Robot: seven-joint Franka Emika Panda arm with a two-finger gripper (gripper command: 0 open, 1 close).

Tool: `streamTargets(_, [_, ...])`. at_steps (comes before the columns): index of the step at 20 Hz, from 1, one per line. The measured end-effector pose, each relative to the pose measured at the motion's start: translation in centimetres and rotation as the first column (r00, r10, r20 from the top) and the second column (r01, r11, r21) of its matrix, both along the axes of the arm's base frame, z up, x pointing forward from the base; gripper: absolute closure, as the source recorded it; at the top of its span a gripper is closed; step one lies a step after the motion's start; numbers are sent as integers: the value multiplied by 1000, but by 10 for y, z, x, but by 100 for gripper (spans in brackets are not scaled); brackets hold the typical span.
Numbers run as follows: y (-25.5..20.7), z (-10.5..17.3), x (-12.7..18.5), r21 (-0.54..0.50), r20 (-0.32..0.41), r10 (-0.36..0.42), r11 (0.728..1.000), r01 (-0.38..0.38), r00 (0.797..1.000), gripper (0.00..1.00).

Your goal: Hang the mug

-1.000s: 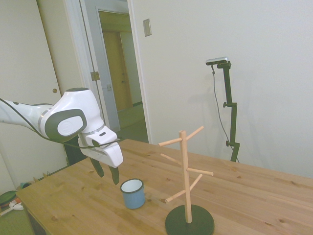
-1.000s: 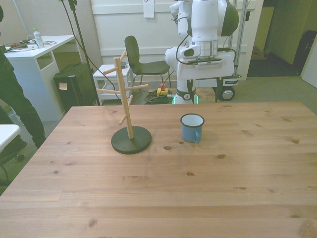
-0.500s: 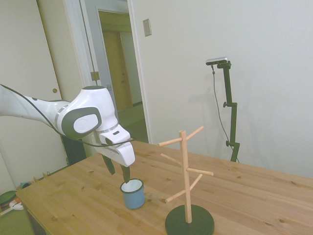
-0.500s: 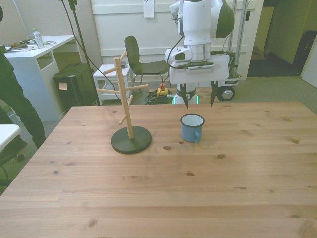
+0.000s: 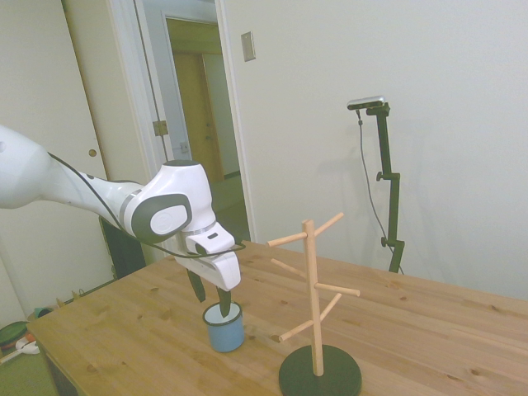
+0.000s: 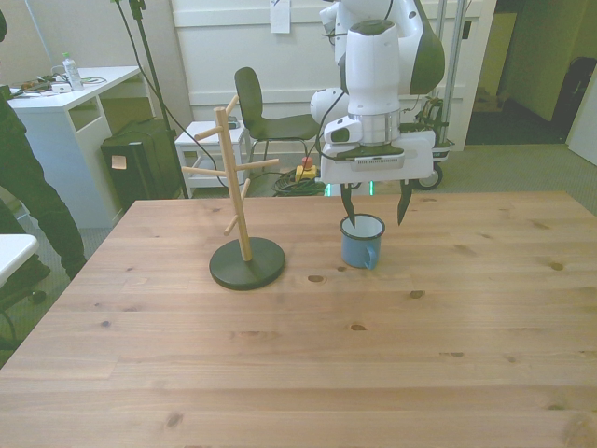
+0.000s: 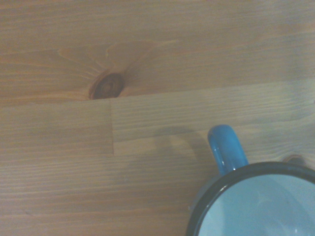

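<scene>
dark fingers (image 6: 349, 203) spread wide under the white gripper (image 6: 375, 209), gripping nothing. one finger dipped inside the mug's mouth in the front view, the other (image 6: 402, 203) outside and clear of the rim, toward the front view's right. pointing straight down, about a mug's height above the table (image 6: 298, 355).

directly beneath: light-blue mug (image 6: 362, 241), upright on the wood, white inside, thin dark rim. handle (image 7: 226, 149) seen close in the wrist view, a small blue loop sticking out from the rim (image 7: 211, 190); in the front view turned toward the camera. same mug (image 5: 223, 326) in the side view with the finger tips at its mouth.

off to one side of the gripper, toward the front view's left: wooden rack (image 6: 234, 183) with bare pegs, standing on a round dark base (image 6: 247, 263), well apart from the mug. in the side view, rack (image 5: 312, 290) on the far side of the mug from the arm.

further out, past the table's far edge: dark chair (image 6: 259, 107), white desk (image 6: 65, 93), and part of a person (image 6: 28, 191) in dark clothes at the front view's left edge.
</scene>
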State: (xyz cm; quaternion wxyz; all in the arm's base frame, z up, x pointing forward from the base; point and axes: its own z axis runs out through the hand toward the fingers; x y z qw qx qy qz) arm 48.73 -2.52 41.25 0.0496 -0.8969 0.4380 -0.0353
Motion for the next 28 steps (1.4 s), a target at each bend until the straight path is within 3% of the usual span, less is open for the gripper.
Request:
streamTargets(2, [3,-9,2,-3,-6,-2,1000,2,1000,0])
streamTargets(3, [5,-12,3,-4,-10,-3,1000,3,1000,100])
streamTargets(15, [12,-24,3,-16,-1,-20,1000,20,1000,100])
streamTargets(28, [21,-28,-1,-46,-31,24,999,-25,999,100])
